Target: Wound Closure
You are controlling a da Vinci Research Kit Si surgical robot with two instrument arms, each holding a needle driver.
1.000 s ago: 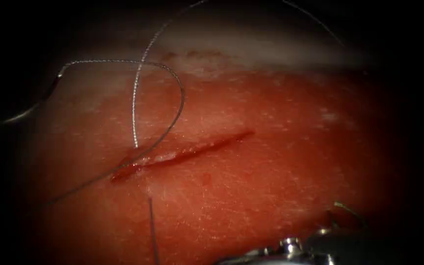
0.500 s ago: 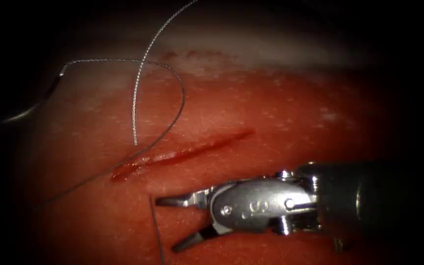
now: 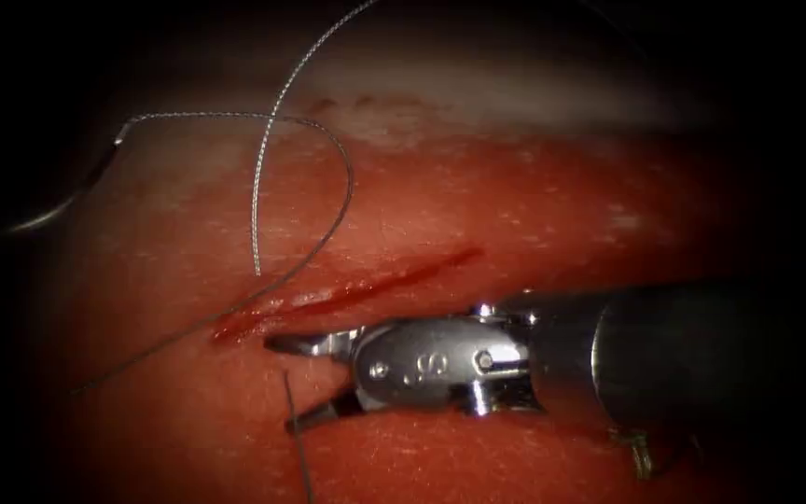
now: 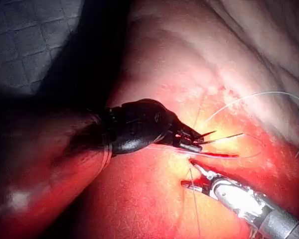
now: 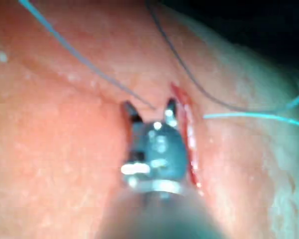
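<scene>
Red-stained tissue (image 3: 478,187), one piece, with an oblique cut (image 3: 347,291) near frame centre.

Right end effector (image 3: 289,385): enters from the right of the endoscope frame, jaws apart and empty, straddling a dark thread end (image 3: 293,439) that stands up below the left end of the cut. Upper jaw lies just beside the cut's lower lip.

Left end effector (image 4: 197,141): seen from the left wrist camera, dark, at the cut's edge; its jaws hold the needle.

Needle (image 3: 53,210): lies at far left of the endoscope frame, well apart from the cut, free of the tissue, held in the left tool's jaws.

Thread (image 3: 328,149): loops from the needle across the upper left and crosses the cut's left end.

Risks, as judged: the open upper jaw could snag the wound lip; closing carelessly could fray the thread end.

Markings: embossed characters on the right tool's clevis, seemingly "S" or "5"; not surely legible.
</scene>
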